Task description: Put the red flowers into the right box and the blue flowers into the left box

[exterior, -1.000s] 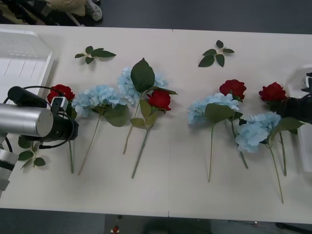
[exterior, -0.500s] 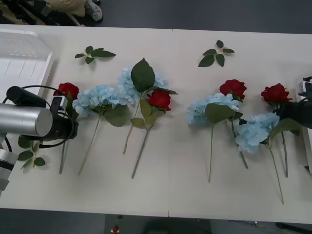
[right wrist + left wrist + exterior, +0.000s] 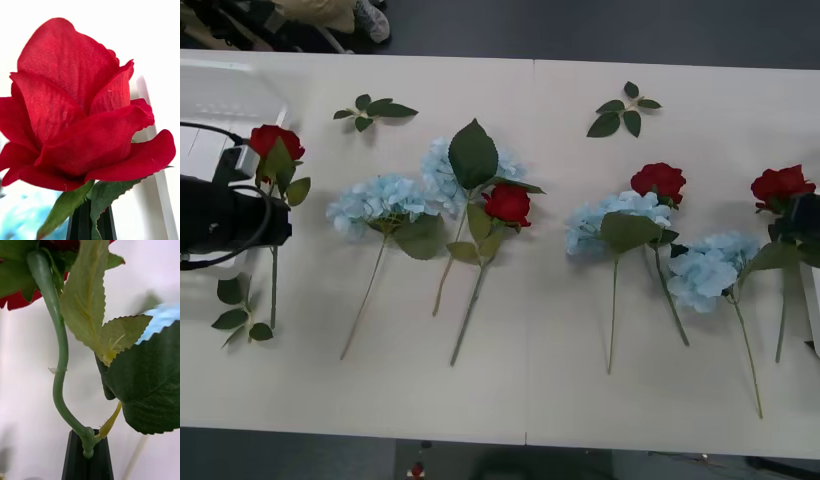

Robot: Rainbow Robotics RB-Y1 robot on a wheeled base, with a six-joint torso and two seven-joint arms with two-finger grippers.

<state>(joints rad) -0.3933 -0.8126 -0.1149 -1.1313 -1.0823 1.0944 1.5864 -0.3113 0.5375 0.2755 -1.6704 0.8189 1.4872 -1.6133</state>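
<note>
Red flowers (image 3: 82, 112) pinched in right hand (image 3: 90, 225), stem (image 3: 56, 352) in left hand (image 3: 88, 461)

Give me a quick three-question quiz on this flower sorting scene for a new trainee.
1. True or false: the left gripper is open.
2. How many blue flowers lie on the table?
3. The right gripper holds: A) nothing, B) a red rose, C) a blue flower.
Key: 1 false, it is shut on a rose stem; 2 four; 3 B.
</note>
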